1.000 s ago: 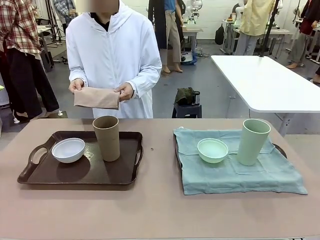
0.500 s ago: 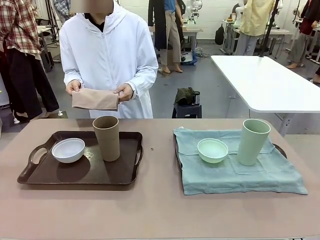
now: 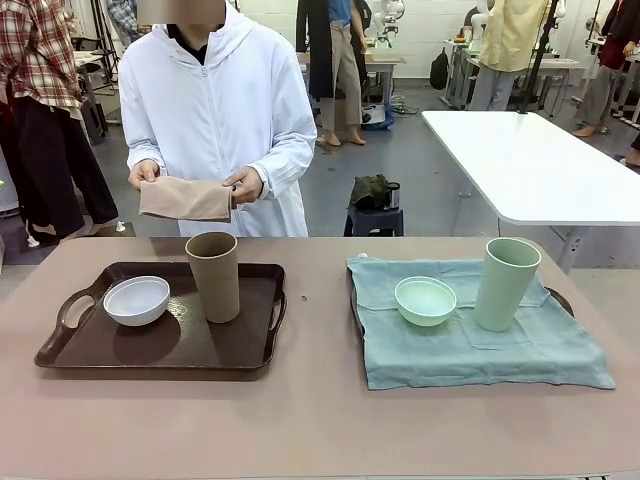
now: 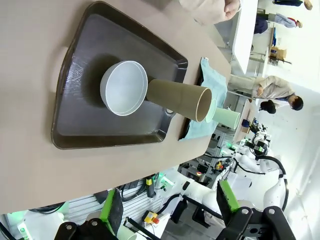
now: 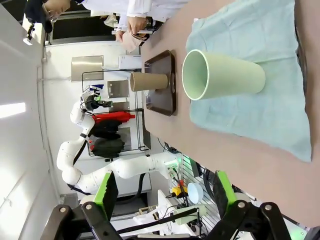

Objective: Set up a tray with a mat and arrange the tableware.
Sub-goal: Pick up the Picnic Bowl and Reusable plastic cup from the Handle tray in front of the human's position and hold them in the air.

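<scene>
Tan table (image 4: 25, 165), brown tumbler (image 4: 177, 98) on tray (image 4: 80, 137), well beyond left hand (image 4: 170, 210)

Person at the table: white hooded coat, long sleeves, dark collar beneath. On left gripper (image 4: 167, 192) and right gripper (image 5: 165, 176): black linkage fingers, bright green pads, round pivot bolts.

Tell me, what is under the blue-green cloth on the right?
A dark tray: only its rim peeks out beside the cloth. The rest is covered, so anything else beneath cannot be seen.
</scene>
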